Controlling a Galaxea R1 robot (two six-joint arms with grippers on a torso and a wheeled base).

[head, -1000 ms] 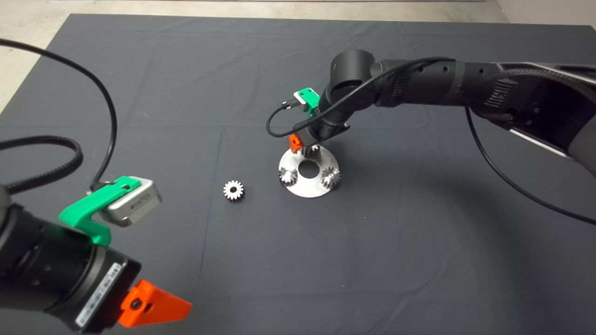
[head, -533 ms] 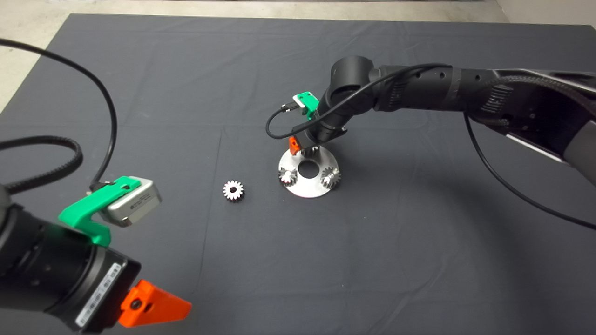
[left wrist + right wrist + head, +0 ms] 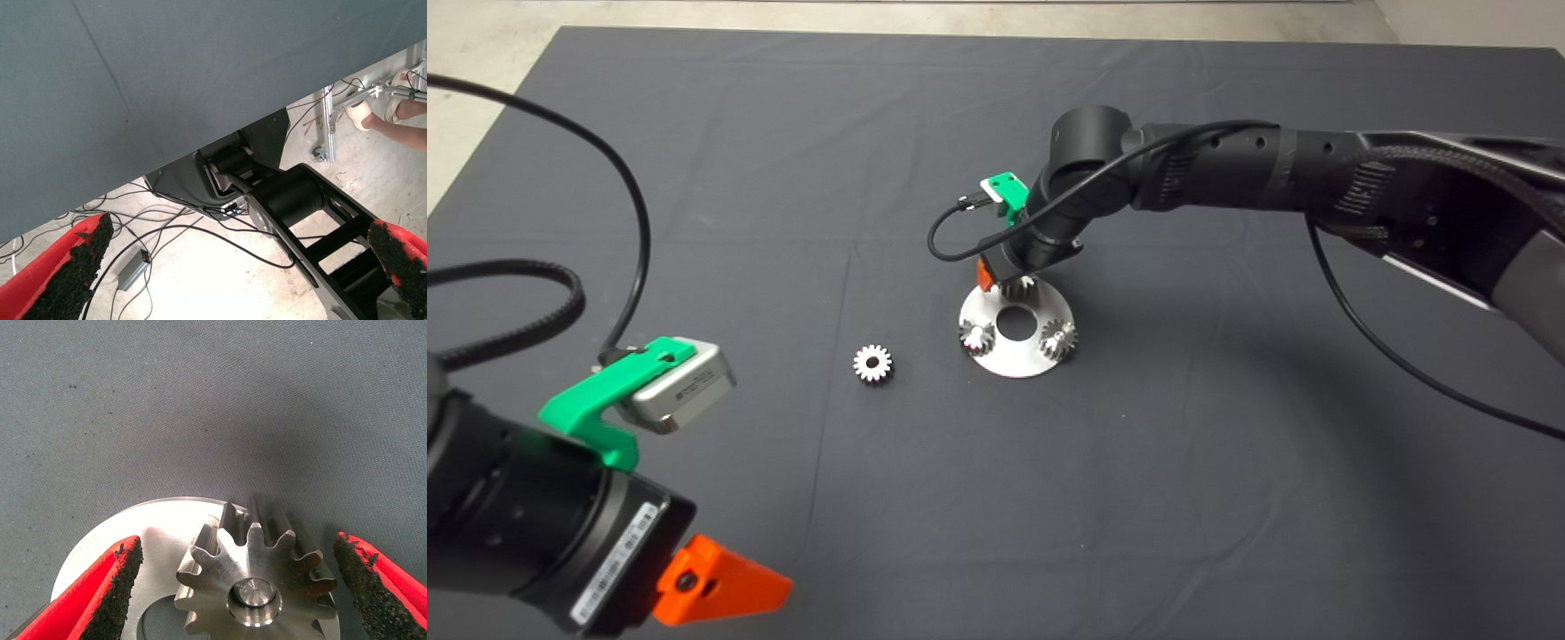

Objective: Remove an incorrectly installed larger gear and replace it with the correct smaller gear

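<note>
- The left tool (image 3: 720, 582) waits at the near left corner, its fingers spread wide and empty. It is not in the way.
- The smaller gear (image 3: 872, 364) lies flat on the mat, left of the round steel plate (image 3: 1014, 360). A careless swing could knock it away.
- The right tool (image 3: 237, 587) is spread wide around the larger gear (image 3: 257, 580), which sits on a pin at the plate's far edge, not touching it. If it closes off-centre, a pad may slip on the teeth, or the lift may drag the plate.
</note>
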